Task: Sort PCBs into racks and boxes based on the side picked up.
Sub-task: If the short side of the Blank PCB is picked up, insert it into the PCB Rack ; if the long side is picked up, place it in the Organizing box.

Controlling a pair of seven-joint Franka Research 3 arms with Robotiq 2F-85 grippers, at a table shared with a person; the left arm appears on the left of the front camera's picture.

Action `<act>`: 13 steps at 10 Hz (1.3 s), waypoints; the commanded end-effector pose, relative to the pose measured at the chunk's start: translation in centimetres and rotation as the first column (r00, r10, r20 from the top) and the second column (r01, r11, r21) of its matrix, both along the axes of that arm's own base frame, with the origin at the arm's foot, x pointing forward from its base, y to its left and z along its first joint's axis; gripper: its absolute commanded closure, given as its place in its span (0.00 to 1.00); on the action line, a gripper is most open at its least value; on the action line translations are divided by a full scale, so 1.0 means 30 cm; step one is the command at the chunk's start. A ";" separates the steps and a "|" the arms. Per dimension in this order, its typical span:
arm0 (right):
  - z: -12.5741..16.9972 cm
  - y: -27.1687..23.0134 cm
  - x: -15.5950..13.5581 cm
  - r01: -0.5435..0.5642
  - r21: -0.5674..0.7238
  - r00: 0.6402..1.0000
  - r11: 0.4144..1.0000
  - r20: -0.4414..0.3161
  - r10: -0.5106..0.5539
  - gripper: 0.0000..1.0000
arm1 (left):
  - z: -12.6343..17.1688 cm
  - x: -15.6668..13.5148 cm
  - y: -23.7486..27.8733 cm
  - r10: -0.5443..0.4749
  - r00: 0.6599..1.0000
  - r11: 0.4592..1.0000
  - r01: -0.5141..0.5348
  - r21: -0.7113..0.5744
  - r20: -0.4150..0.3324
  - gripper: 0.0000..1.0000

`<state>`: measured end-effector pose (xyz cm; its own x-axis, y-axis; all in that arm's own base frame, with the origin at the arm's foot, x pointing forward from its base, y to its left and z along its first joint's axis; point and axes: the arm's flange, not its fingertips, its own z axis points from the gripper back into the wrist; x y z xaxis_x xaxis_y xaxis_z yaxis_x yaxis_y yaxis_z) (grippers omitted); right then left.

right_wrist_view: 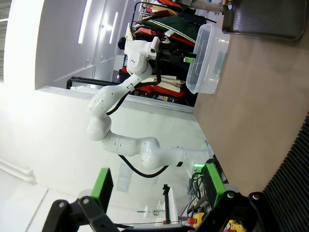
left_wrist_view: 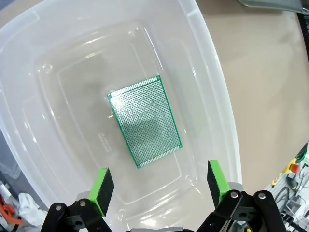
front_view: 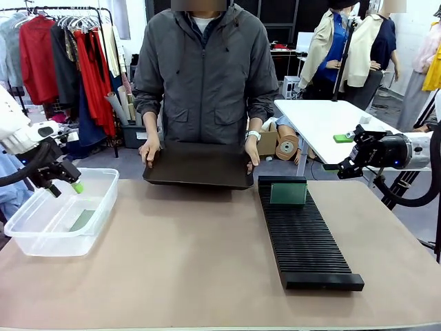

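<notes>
Left wrist view — left pincer (left_wrist_view: 159,186) wide open, empty, above PCB (left_wrist_view: 145,121) in clear tub (left_wrist_view: 212,87) — right pincer (right_wrist_view: 159,186) likewise open, empty.

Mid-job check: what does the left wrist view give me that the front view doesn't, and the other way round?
Left wrist view alone: the dotted grid face of the PCB lying flat in the tub, and the left end effector seen open, empty, above it.

Front view alone: the black rack with a second PCB standing at its far end, the person's hands holding a dark tray, the right end effector off the table.

Both: the clear tub and the board in it.
</notes>
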<state>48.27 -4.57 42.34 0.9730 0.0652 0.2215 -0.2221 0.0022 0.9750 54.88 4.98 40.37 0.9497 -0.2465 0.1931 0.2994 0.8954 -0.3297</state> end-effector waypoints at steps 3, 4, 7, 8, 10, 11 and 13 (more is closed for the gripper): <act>0.012 0.002 -0.001 0.005 -0.006 1.000 1.000 -0.008 -0.005 0.00 | -0.003 0.003 -0.006 0.026 1.000 1.000 -0.026 -0.018 0.001 0.00; 0.012 0.002 -0.001 0.005 -0.006 1.000 1.000 -0.008 -0.005 0.00 | 0.009 0.008 0.006 0.044 0.999 0.993 -0.046 -0.106 -0.017 0.00; 0.012 0.002 -0.001 0.005 -0.006 1.000 1.000 -0.008 -0.005 0.00 | 0.044 0.026 0.090 0.079 0.991 0.887 -0.118 -0.446 -0.106 0.00; 0.012 0.002 -0.001 0.005 -0.006 1.000 1.000 -0.008 -0.005 0.00 | 0.042 0.030 0.111 0.081 0.988 0.850 -0.138 -0.508 -0.133 0.00; 0.012 0.002 -0.001 0.005 -0.006 1.000 1.000 -0.008 -0.005 0.00 | 0.058 0.029 0.115 0.069 0.984 0.750 -0.161 -0.642 -0.165 0.00; 0.012 0.002 -0.001 0.005 -0.006 1.000 1.000 -0.008 -0.005 0.00 | 0.074 0.017 0.117 0.050 0.982 0.703 -0.165 -0.692 -0.184 0.00; 0.012 0.002 -0.001 0.005 -0.006 1.000 1.000 -0.008 -0.005 0.00 | 0.124 -0.029 0.112 0.047 0.980 0.613 -0.180 -0.769 -0.192 0.00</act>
<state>48.27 -4.57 42.34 0.9730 0.0653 0.2215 -0.2221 0.0022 0.9750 54.83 8.20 43.14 0.9915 0.0169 0.1291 0.1147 0.3560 -0.9274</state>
